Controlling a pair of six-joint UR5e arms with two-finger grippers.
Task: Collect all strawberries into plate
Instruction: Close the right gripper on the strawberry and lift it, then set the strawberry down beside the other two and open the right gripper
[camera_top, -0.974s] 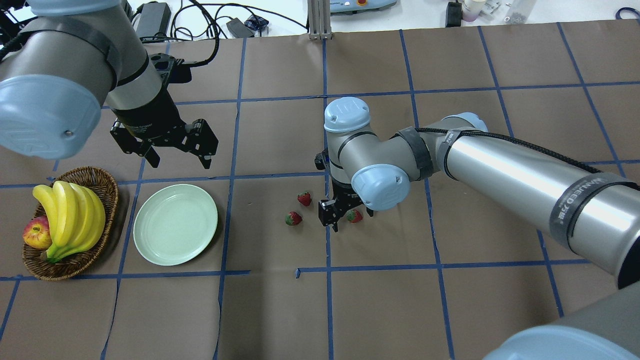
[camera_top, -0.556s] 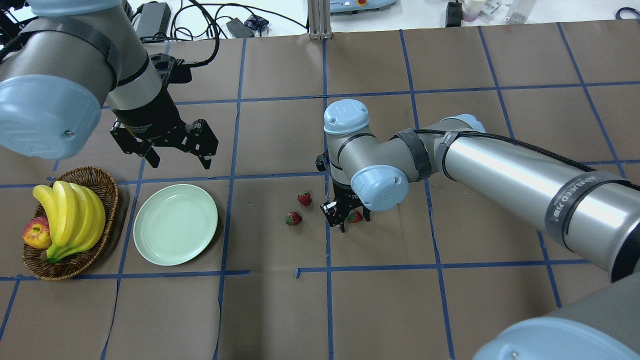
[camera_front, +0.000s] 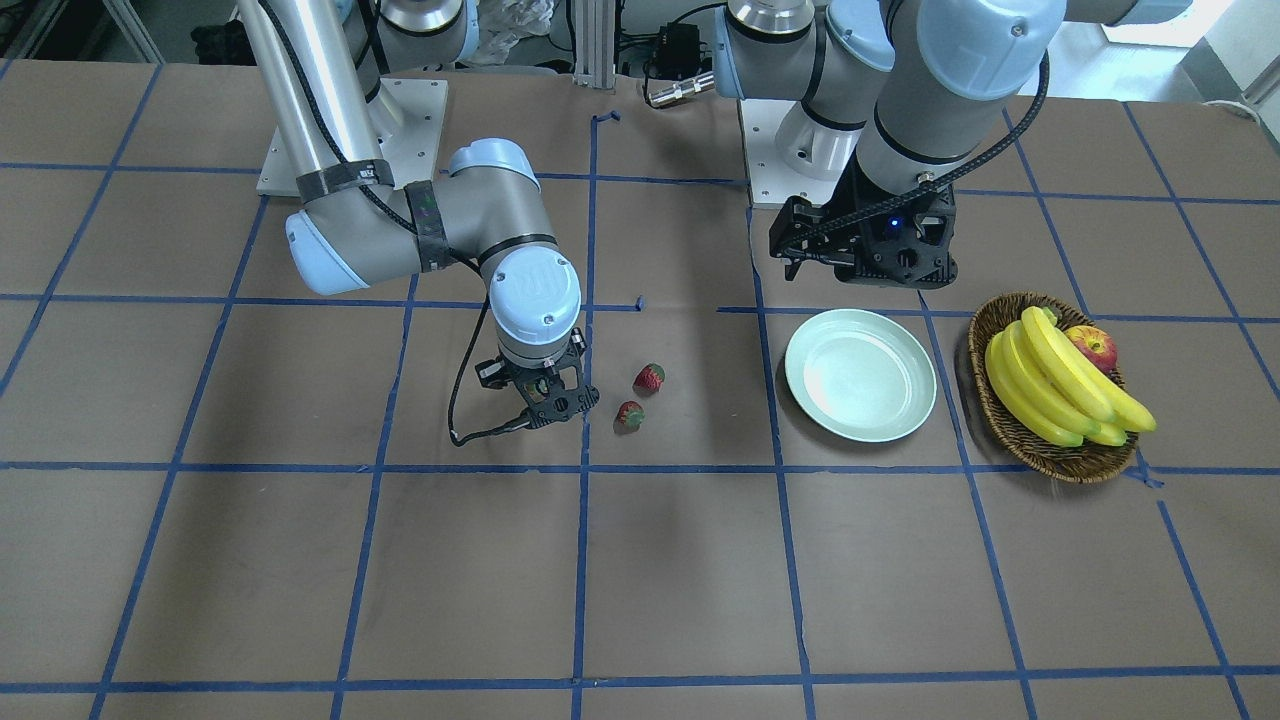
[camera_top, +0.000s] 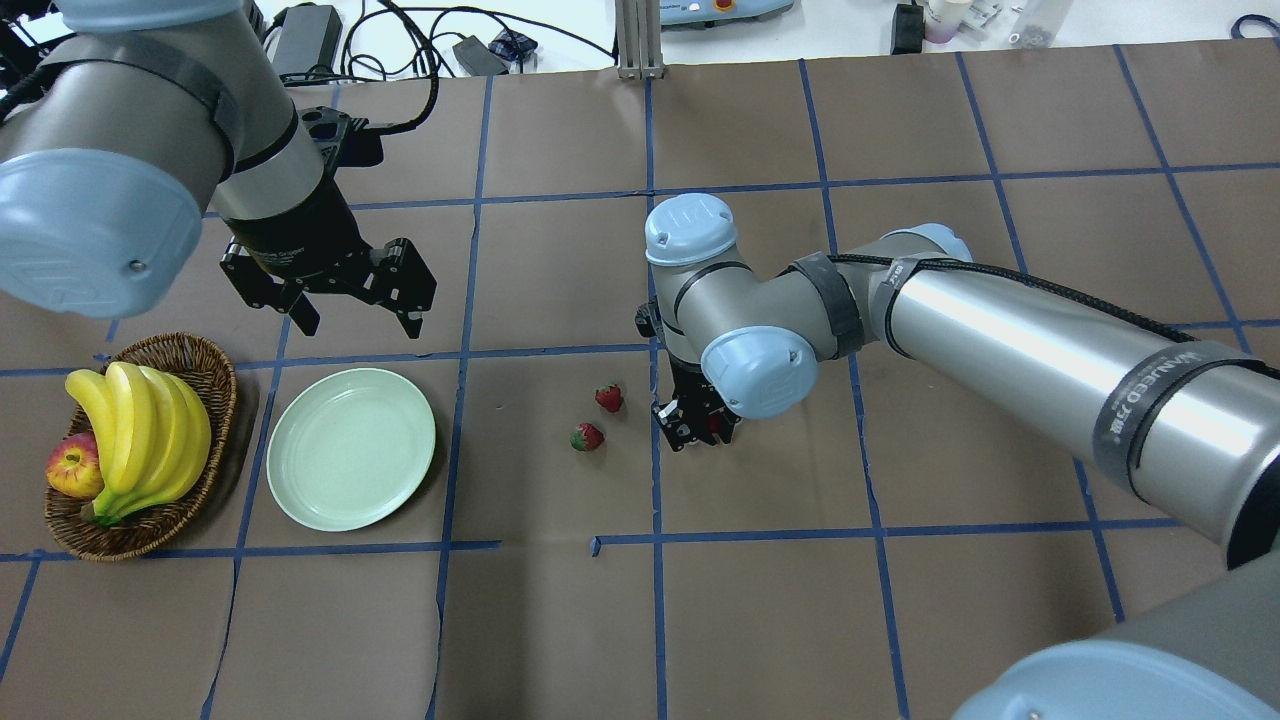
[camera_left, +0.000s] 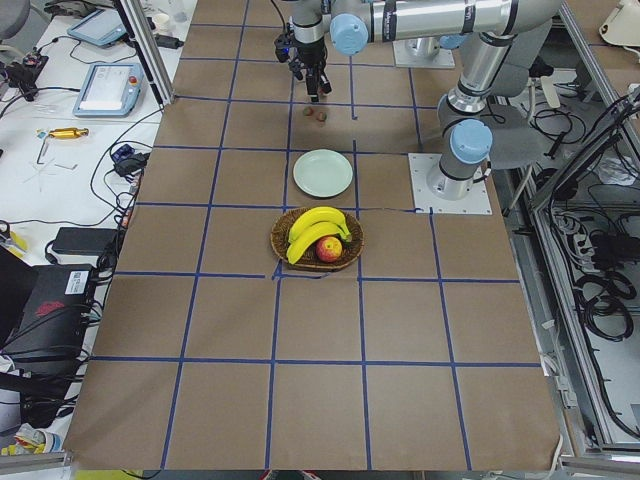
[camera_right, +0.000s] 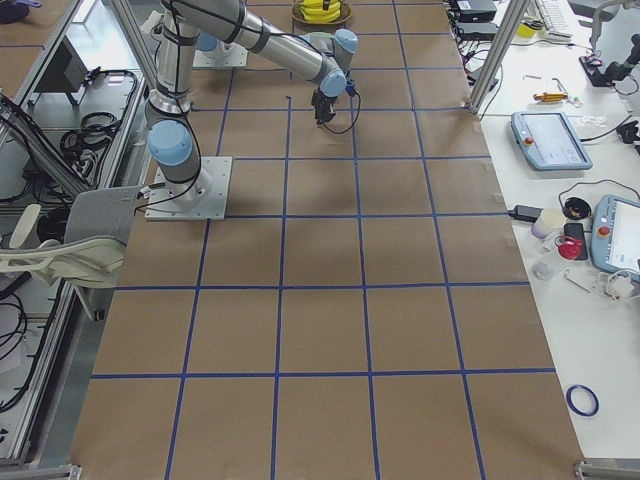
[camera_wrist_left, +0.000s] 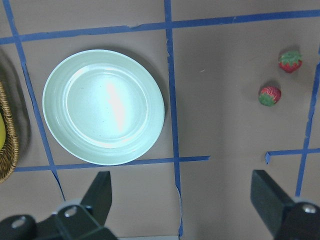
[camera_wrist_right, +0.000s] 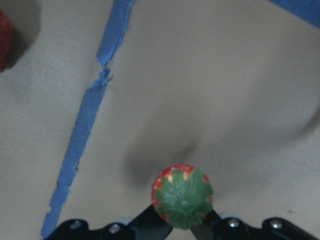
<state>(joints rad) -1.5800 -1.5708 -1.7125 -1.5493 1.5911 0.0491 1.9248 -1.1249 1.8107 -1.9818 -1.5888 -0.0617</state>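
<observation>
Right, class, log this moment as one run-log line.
right gripper: shut on strawberry | left gripper: open, hovering near plate | other strawberries: two, on table | plate: empty

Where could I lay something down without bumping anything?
The plate itself is bare, as is the brown stretch between it and the two loose strawberries. Crowded: the basket beside the plate, and the right claw clamped on a third strawberry beside those two.

My arms (camera_top: 1000, 330) are silver-grey tubes with pale blue joint caps (camera_top: 758, 370). Left claw (camera_top: 361, 327) and right claw (camera_top: 702, 438) are black, cable (camera_top: 1050, 292) too.
</observation>
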